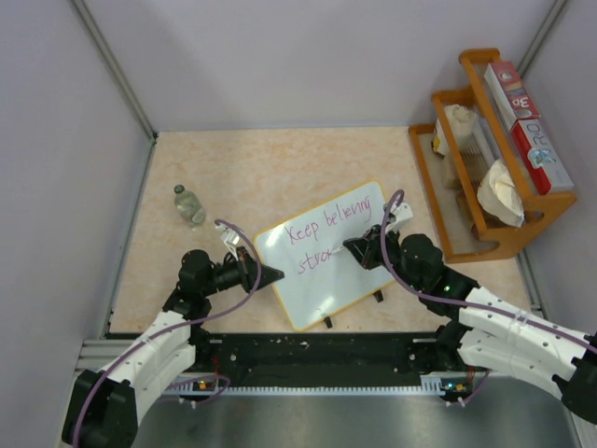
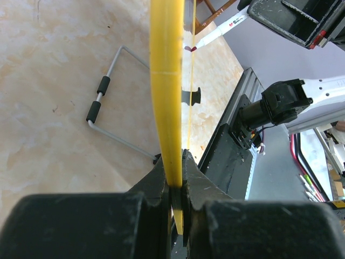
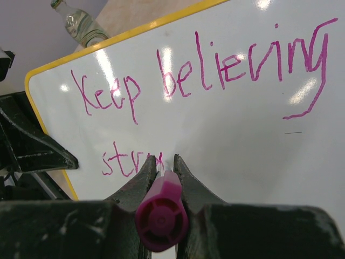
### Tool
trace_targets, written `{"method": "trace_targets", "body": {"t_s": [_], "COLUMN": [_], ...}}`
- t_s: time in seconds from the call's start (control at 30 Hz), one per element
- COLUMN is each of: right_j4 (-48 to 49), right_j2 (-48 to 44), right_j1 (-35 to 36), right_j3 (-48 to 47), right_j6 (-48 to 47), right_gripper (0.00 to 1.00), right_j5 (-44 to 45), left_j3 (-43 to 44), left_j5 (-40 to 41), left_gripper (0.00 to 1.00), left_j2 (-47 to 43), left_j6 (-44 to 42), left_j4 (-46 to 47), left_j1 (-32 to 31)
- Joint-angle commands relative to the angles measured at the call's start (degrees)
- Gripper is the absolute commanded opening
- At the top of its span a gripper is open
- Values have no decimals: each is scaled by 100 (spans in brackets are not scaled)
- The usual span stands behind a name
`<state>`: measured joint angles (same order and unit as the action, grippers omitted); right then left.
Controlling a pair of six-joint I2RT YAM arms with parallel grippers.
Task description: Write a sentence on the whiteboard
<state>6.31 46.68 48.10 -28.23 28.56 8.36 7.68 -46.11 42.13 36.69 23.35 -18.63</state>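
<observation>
The whiteboard (image 1: 347, 273) with its yellow rim (image 2: 166, 81) stands tilted up at mid-table. My left gripper (image 1: 273, 275) is shut on the rim (image 2: 177, 181) at the board's left edge. The sentence (image 1: 328, 225) reads "Keep believing" (image 3: 199, 70) in purple-pink, with "stro" (image 3: 126, 162) begun on a second line. My right gripper (image 1: 354, 246) is shut on a marker with a purple end cap (image 3: 160, 216), and its tip touches the board at the end of that second line. The marker's white barrel (image 2: 215, 33) also shows in the left wrist view.
A small glass bottle (image 1: 189, 205) stands left of the board. A wooden rack (image 1: 446, 224) with boxes and crumpled cloths fills the back right. A wire stand (image 2: 102, 100) props the board from behind. Black clips (image 1: 328, 322) sit on its near edge, close to the metal rail (image 1: 317, 359).
</observation>
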Motion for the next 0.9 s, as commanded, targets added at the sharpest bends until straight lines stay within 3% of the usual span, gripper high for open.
{"method": "trace_targets", "body": {"t_s": [0.0, 0.87], "right_j4": [125, -77], "right_j2": [87, -106], "right_j1": [-55, -46], "right_j3": [-315, -16], "right_j6": [-175, -131], "right_gripper": [0, 0], "right_j5": [306, 438], "left_j3": [-188, -188], "left_j5": [-206, -197], "left_gripper": [0, 0], "left_j2": [32, 15], "left_j6": [-874, -874], "left_j4": [-270, -279], "left_j1": [-62, -62]}}
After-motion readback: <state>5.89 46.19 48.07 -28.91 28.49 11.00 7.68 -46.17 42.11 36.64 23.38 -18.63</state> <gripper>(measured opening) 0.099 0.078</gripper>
